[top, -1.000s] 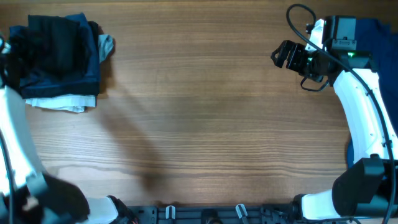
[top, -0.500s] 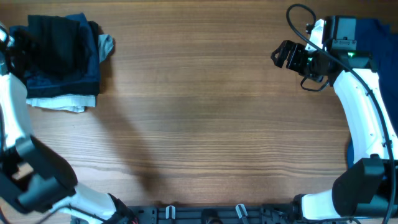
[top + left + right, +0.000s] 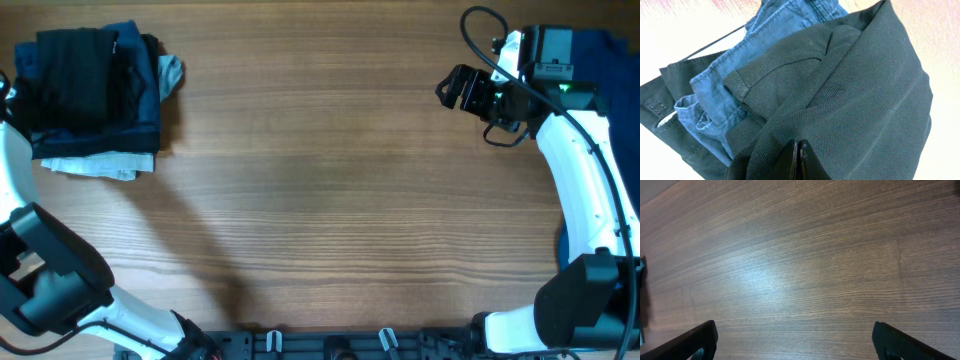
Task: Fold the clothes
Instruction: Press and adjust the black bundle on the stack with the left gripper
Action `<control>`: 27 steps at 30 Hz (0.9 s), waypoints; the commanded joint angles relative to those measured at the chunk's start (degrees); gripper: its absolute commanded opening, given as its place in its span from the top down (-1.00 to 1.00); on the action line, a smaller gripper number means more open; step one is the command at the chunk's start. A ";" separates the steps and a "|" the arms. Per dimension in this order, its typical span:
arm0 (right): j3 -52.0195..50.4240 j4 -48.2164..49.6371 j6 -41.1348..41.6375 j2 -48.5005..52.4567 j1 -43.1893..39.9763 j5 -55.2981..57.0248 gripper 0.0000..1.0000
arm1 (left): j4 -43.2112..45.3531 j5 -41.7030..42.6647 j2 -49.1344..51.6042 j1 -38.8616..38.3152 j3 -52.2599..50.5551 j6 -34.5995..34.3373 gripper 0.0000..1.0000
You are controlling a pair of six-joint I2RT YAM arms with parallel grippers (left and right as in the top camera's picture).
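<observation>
The clothes lie stacked at the table's far left: a black garment on top, a blue one under it and a pale one at the bottom. In the left wrist view the black knit cloth lies over blue denim-like cloth. My left gripper hangs just over the black cloth with its fingers pressed together and nothing visible between them. My right gripper hovers over bare wood at the far right, open, and its fingers stand wide apart.
More blue cloth lies behind the right arm at the far right corner, with some along the right edge. Wood tabletop spans the space between both arms. Brackets line the near edge.
The left gripper has shut and come down lower. The black garment now lies flatter and squarer on the pile. The right arm has stayed still.
</observation>
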 commanded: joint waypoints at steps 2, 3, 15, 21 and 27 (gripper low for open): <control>0.28 0.13 -1.09 0.66 0.07 1.16 -0.99 | 1.09 -1.25 1.40 -0.35 -0.37 0.11 0.92; 0.28 0.13 -1.11 0.66 0.07 1.16 -0.99 | 1.66 -1.40 0.98 -0.11 -0.37 0.11 0.92; 0.28 0.13 -1.09 0.66 0.07 1.16 -0.99 | 8.17 15.91 -5.46 1.90 -0.35 -3.39 0.92; 0.28 0.13 -1.11 0.66 0.07 1.16 -0.99 | 13.70 20.37 -8.63 1.22 -0.37 -4.15 0.92; 0.28 0.13 -1.09 0.66 0.07 1.16 -0.99 | 9.70 20.90 -2.16 -2.23 -0.37 -4.20 0.92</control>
